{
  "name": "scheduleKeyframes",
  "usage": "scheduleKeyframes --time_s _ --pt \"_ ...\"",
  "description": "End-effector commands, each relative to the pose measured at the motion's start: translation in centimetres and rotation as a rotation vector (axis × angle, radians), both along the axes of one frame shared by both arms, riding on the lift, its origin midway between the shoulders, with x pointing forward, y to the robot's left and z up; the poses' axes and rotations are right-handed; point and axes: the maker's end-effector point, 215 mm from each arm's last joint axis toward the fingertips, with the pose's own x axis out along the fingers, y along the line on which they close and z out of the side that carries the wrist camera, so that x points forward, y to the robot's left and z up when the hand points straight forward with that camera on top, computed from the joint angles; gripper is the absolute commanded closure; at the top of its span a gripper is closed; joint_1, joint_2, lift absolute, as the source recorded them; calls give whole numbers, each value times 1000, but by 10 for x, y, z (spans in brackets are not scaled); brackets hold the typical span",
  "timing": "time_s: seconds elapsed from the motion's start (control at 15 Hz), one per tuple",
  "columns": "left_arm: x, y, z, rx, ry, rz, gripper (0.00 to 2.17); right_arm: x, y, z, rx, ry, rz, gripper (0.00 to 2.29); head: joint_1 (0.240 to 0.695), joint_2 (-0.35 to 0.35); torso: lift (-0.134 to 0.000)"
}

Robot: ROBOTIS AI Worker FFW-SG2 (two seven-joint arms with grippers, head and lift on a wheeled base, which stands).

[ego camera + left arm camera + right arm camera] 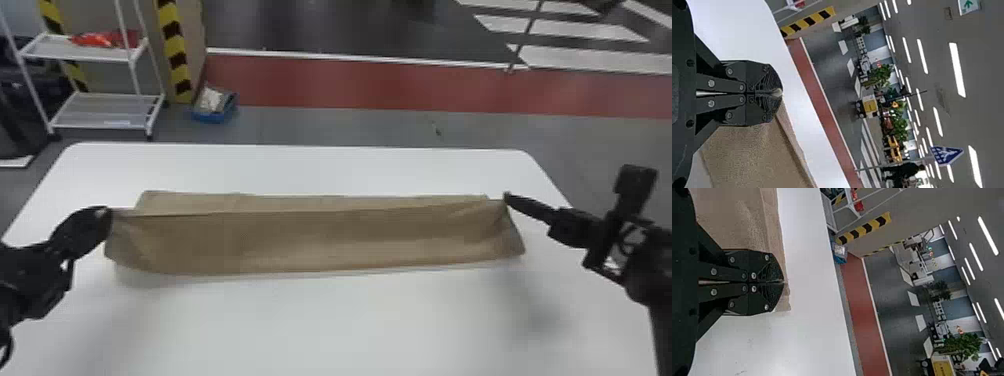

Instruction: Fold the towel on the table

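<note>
A brown towel (320,237) spans the middle of the white table from side to side, its near layer raised and its far strip lying flat behind. My left gripper (106,212) is shut on the towel's upper left corner, and my right gripper (507,196) is shut on the upper right corner. In the left wrist view the left gripper (777,93) has its fingers together, with the towel (758,156) hanging from the tips. The right gripper (782,282) is likewise closed in the right wrist view, the towel (734,219) running off beside it.
The white table (320,325) extends in front of and behind the towel. Beyond its far edge, a white shelf rack (107,107) and a blue bin (214,116) stand on the floor at the left.
</note>
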Motion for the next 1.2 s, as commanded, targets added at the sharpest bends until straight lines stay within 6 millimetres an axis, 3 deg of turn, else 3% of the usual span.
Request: scheduleKeyframes --time_s 0.0,0.2,0.53,0.8,1.13 --pt "18 -5 -1 32 13 20 1352 6 3 1 -18 -1 -11 1649 695 -129 -123" --pt "43 -3 -13 57 66 52 1339 25 10 16 -45 -15 -11 1649 695 -130 -123" --pt "73 -7 -12 70 62 58 1339 34 15 13 -52 0 -19 1649 695 -115 -123" --pt "95 -1 -26 78 82 100 1339 35 13 5 -53 18 -33 1649 695 -109 -123" --pt "110 -7 -31 77 95 92 1342 42 5 6 -60 3 -62 1649 695 -108 -123"
